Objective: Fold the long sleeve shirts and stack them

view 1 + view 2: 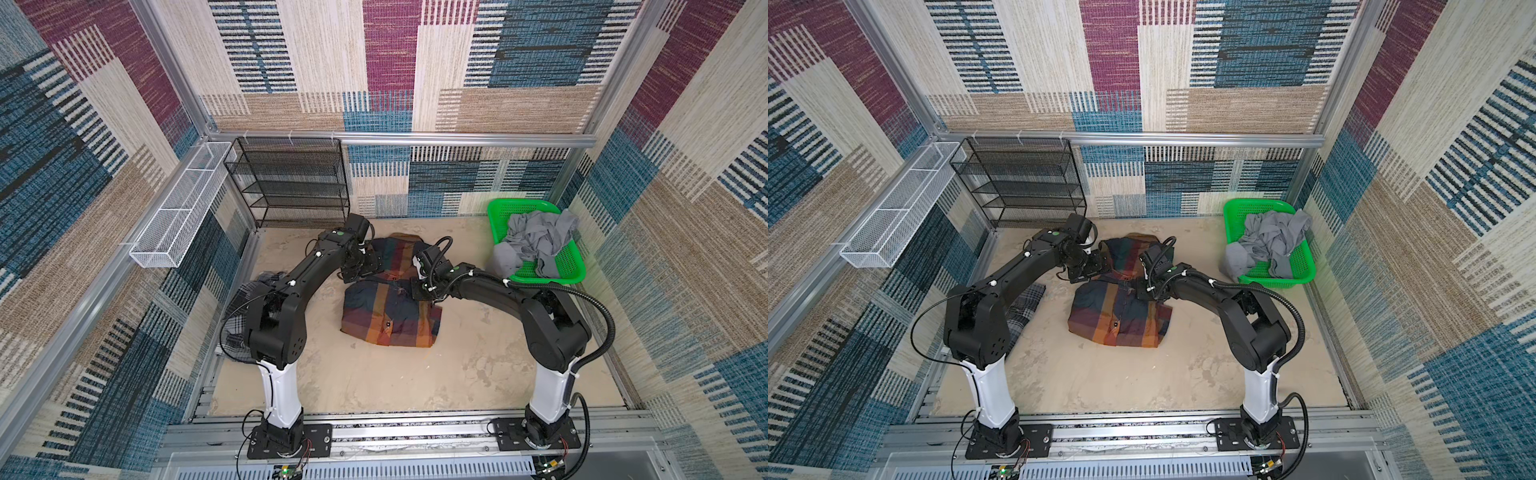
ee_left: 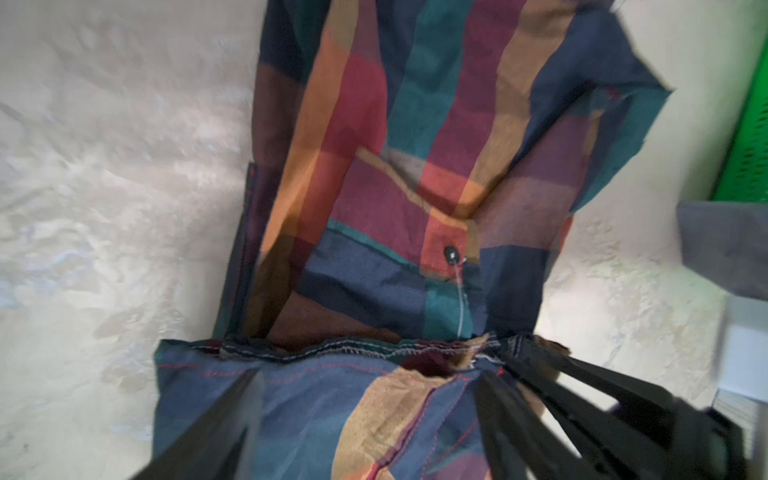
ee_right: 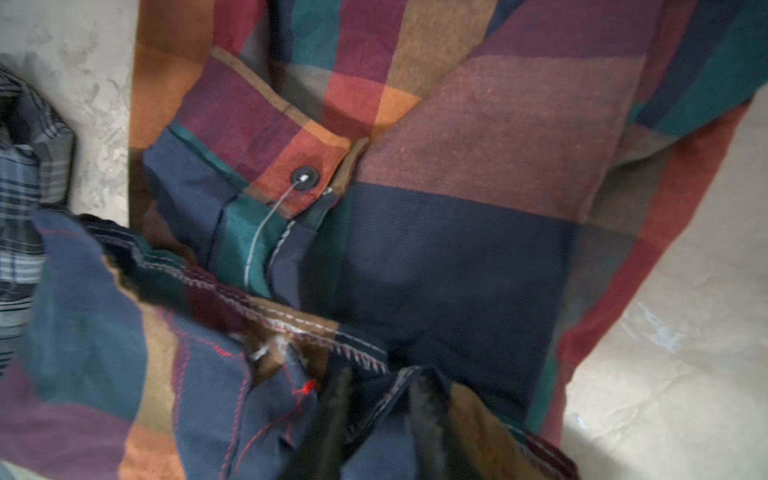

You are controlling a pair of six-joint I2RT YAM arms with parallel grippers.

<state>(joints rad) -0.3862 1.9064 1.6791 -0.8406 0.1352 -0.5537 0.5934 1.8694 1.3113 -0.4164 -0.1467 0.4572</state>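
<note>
The large plaid shirt (image 1: 386,324) (image 1: 1117,320) in navy, orange, red and green lies folded over mid-table, its upper part doubled back over itself. My left gripper (image 1: 360,272) (image 2: 365,415) hangs open and wide over the folded-back hem at the shirt's left side, with cloth under it and nothing pinched. My right gripper (image 1: 419,290) (image 3: 380,415) sits at the same hem on the right, jaws apart, a stitched edge lying loose in the gap. The grey-black-white plaid shirt (image 1: 1023,309) (image 3: 25,187) lies at the left, partly hidden behind my left arm.
A green basket (image 1: 515,202) with crumpled grey clothes (image 1: 536,241) stands at the back right, some cloth hanging over its rim. A black wire shelf (image 1: 291,183) stands at the back left, and a white wire basket (image 1: 183,208) is fixed to the left wall.
</note>
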